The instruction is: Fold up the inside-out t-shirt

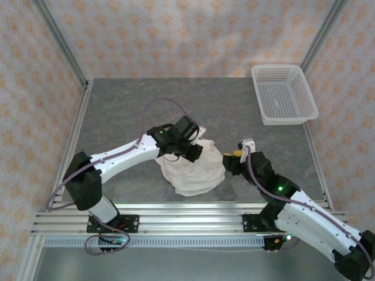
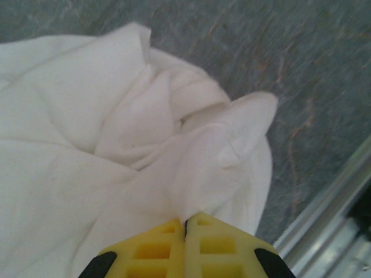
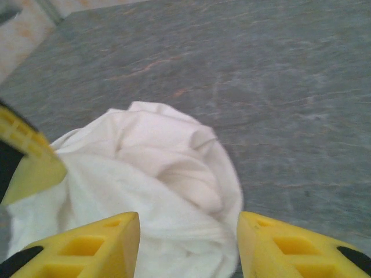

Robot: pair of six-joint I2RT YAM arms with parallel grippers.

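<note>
Grasp step: pinching crumpled soft white cloth t-shirt (image 1: 193,172) w/ left pincer (image 2: 186,223), right pincer (image 3: 188,220) half-wide & empty. Next: prob needs 2nd grip, then spreading

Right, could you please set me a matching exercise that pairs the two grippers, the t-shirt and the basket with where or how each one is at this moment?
Things:
1. left gripper
2. right gripper
3. t-shirt
4. basket

Place or state:
A. at the far right of the table
B. jaws apart, at the edge of the cloth
C. crumpled in a heap, mid-table
D. closed on a fold of the cloth

Pairs: 1-D, 2-B, 3-C, 4-A
</note>
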